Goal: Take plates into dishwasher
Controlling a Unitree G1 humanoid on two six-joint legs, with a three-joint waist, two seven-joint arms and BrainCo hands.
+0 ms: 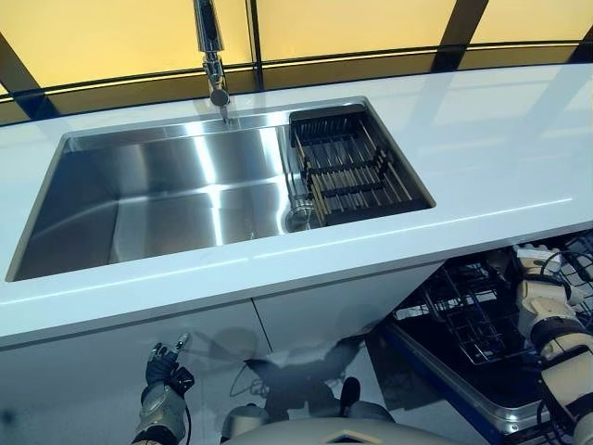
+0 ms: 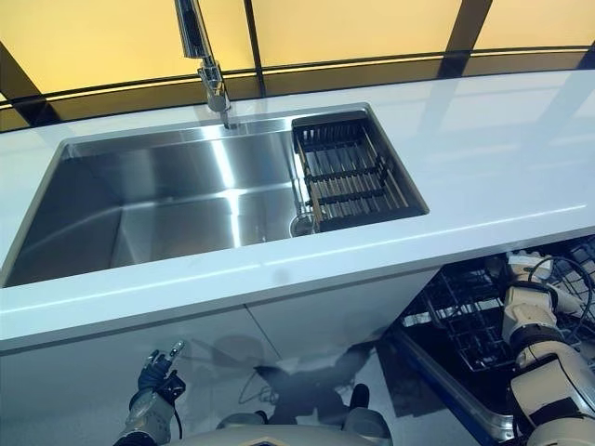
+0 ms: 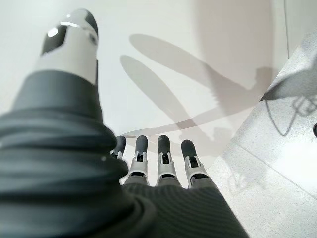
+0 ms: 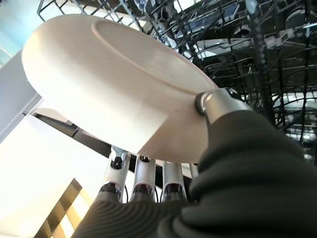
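Observation:
My right hand (image 4: 218,101) is shut on a white plate (image 4: 114,84), thumb on its underside and fingers on its upper face. It holds the plate over the dark wire dishwasher rack (image 4: 257,44). In the left eye view the right hand (image 1: 540,301) is at the lower right, below the counter, at the pulled-out rack (image 1: 463,315). My left hand (image 1: 165,366) hangs low in front of the white cabinet, fingers (image 3: 158,153) straight and empty.
A steel sink (image 1: 167,195) is set in the white counter (image 1: 500,148), with a black drying rack (image 1: 347,167) in its right end and a faucet (image 1: 211,51) behind. The open dishwasher door (image 1: 463,394) juts out at the lower right.

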